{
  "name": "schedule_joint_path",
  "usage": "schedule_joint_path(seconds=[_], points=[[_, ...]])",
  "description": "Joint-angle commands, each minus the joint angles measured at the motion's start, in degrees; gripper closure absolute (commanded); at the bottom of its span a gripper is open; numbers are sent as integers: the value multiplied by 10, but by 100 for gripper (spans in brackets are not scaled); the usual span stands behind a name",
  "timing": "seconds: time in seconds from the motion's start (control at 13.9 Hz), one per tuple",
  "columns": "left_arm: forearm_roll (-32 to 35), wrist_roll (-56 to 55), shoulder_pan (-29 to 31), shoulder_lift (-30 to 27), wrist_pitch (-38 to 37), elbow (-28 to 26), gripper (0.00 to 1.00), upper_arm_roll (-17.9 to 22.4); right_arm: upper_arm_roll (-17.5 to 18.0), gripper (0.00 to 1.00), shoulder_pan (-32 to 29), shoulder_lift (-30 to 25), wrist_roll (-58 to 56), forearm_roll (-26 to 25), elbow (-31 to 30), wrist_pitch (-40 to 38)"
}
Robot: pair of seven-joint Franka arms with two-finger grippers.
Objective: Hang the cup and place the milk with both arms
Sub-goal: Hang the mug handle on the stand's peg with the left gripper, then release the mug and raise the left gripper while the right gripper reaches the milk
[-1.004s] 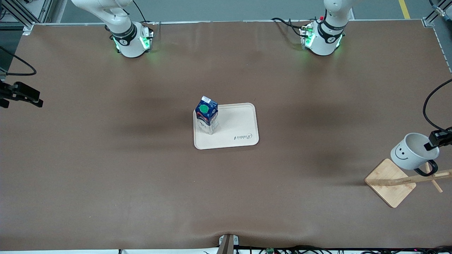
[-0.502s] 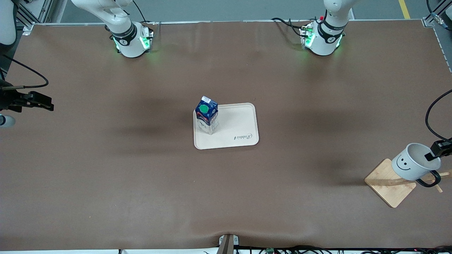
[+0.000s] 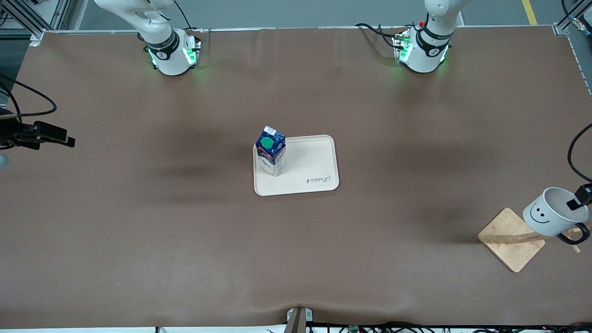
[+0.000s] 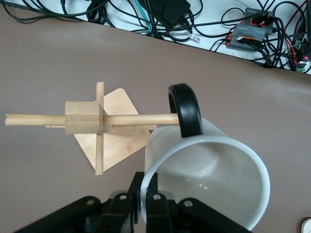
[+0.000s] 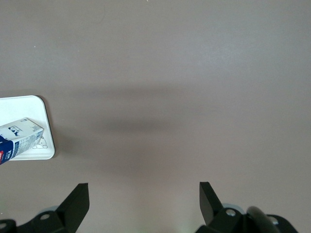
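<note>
The white smiley cup [image 3: 547,212] hangs tilted in my left gripper [image 3: 579,200], over the wooden rack [image 3: 509,238] at the left arm's end of the table. In the left wrist view my left gripper [image 4: 149,187] is shut on the cup's rim [image 4: 204,145], and the rack's peg [image 4: 138,119] reaches into the black handle [image 4: 187,109]. The milk [image 3: 271,149] stands upright on the cream tray [image 3: 319,159] at mid-table. My right gripper [image 3: 68,140] is open and empty over bare table at the right arm's end. It shows open in its wrist view [image 5: 143,191], which also has the milk [image 5: 17,138] at its edge.
The rack has a square wooden base and crossed pegs [image 4: 99,128] on its post. Cables and an orange device [image 4: 250,34] lie just off the table's edge beside the rack. The tray's corner [image 5: 36,104] shows in the right wrist view.
My left gripper has carried the cup down and toward the left arm's end, bringing the handle onto the peg. My right gripper has shifted slightly in over the table.
</note>
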Motion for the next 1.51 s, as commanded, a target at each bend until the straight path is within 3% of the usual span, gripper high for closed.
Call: schedule_joint_path(seconds=[0.0,0.14,0.22,0.29,0.36,0.43,0.86,1.08,1.43], points=[[-6,5,5,19,-4,13,100,-5,5,0,-7,5,26,18,4,-13],[-4,3,5,20,-4,9,99,-5,4,0,-15,5,30,19,-10,-44],[-4,-3,5,23,-4,9,94,-5,4,0,-12,5,39,18,-11,-48],[-4,-5,5,24,-5,9,69,-5,6,0,-6,5,80,18,-11,-56],[-7,-7,4,25,-5,9,18,-5,9,0,9,5,127,20,-10,-63],[-9,-15,4,24,-5,10,0,-5,9,0,33,3,152,19,-9,-66],[12,-115,-36,-22,-87,11,0,-13,11,0,142,6,191,36,-7,-62],[69,-150,-76,-67,-150,11,0,-16,11,0,182,13,256,39,-9,-45],[73,-162,-80,-119,-233,14,0,-40,11,0,264,46,378,40,-9,18]])
